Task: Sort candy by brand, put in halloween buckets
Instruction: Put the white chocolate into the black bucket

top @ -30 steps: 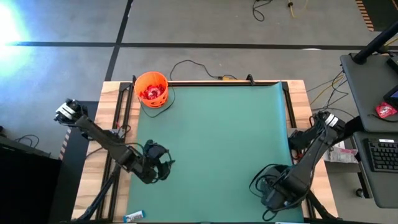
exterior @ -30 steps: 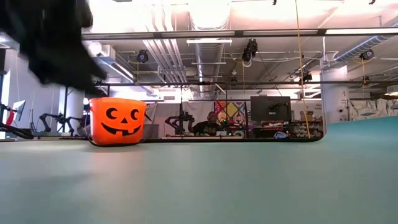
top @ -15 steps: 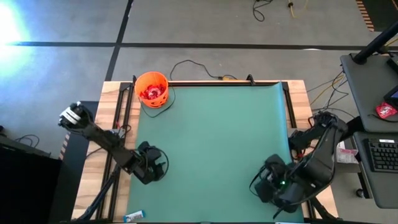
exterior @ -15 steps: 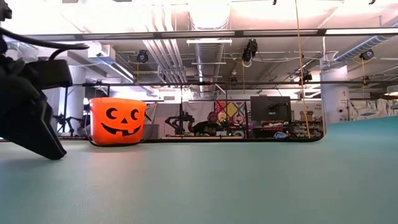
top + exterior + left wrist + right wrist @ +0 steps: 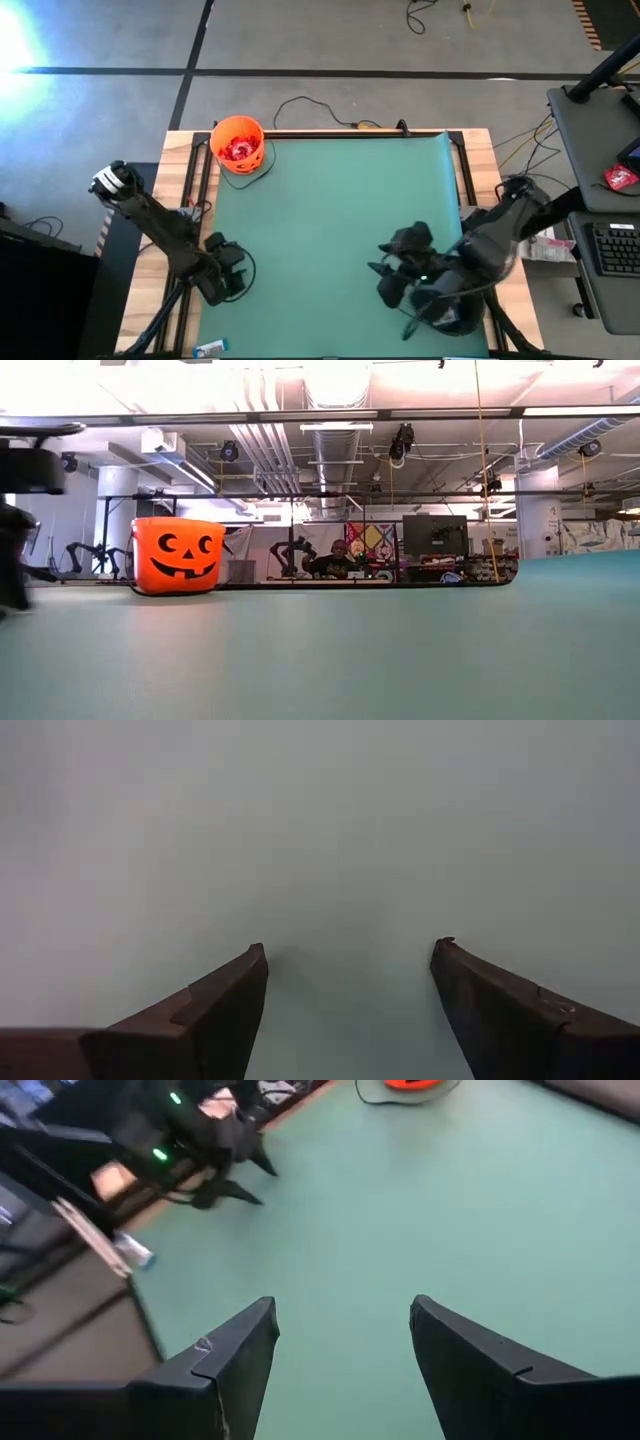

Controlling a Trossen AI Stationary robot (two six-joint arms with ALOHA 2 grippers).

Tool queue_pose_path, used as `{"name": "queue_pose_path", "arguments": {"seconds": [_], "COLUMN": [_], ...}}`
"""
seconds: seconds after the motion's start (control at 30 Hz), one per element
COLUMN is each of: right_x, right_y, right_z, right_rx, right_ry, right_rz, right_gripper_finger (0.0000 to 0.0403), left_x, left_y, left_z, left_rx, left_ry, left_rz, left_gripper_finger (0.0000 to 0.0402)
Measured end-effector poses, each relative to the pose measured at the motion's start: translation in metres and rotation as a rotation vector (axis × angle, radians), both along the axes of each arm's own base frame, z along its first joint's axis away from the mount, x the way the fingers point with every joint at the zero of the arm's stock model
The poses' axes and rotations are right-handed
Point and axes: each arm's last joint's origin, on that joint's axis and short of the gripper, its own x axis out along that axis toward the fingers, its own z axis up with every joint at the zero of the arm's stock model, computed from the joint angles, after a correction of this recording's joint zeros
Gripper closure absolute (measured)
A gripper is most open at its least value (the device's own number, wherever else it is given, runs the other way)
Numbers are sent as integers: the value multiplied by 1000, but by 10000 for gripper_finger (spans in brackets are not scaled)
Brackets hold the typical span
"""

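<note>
Both pairs of dark fingers stand spread apart with nothing between them: the left gripper [image 5: 346, 952] points down at bare green mat, and the right gripper [image 5: 342, 1308] hangs over the same mat with its tips parted. Seen from above, the left gripper [image 5: 226, 275] sits low at the near left edge of the green mat [image 5: 340, 210], while the right gripper [image 5: 392, 277] reaches in from the near right side, over the mat. The orange halloween bucket [image 5: 239, 146] stands upright at the far left corner of the mat, well apart from both grippers. It is a small round bright orange pail, and from above its open top shows red candy [image 5: 240, 150] piled inside. From table height the same bucket [image 5: 178, 555] shows a black jack-o'-lantern face with two round eyes, a small nose and a wide grin. One slim blue-and-white candy bar [image 5: 212, 348] lies on the mat at its near left corner, just beside the base of the left arm; the right wrist view also catches it [image 5: 134, 1251]. To the right of the table stands a grey desk [image 5: 590, 150] with a keyboard [image 5: 614, 250] and a small red packet [image 5: 621, 178] lying on it.
</note>
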Motion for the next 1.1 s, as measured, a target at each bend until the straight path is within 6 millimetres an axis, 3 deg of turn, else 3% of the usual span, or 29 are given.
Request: {"name": "queue_pose_path", "arguments": {"seconds": [0.13,0.2,0.27,0.37,0.43,0.6,0.77,0.93,1.1], "right_x": [21,30,41,54,60,72,78,76,72], "right_y": [4,8,12,17,19,26,33,41,53], "right_z": [-28,-42,-58,-77,-86,-102,-113,-117,-112], "right_rx": [-120,-175,-232,-291,-302,-367,-358,-295,-229], "right_ry": [55,76,94,120,126,139,150,122,61], "right_rz": [81,125,176,223,227,262,249,208,187], "right_gripper_finger": [182,182,181,181,181,181,181,181,182], "left_x": [-8,-4,-2,-1,-5,-10,-3,3,5], "left_y": [-2,-12,-28,-66,-89,-152,-196,-207,-200], "left_z": [37,63,85,120,133,130,99,70,63], "left_rx": [-7,-77,-176,-385,-431,-464,-426,-352,-285], "left_ry": [144,103,52,-58,-33,178,314,348,322], "left_rz": [-29,-47,-114,-235,-252,-322,-366,-319,-218], "left_gripper_finger": [132,132,132,133,137,155,170,170,171]}}
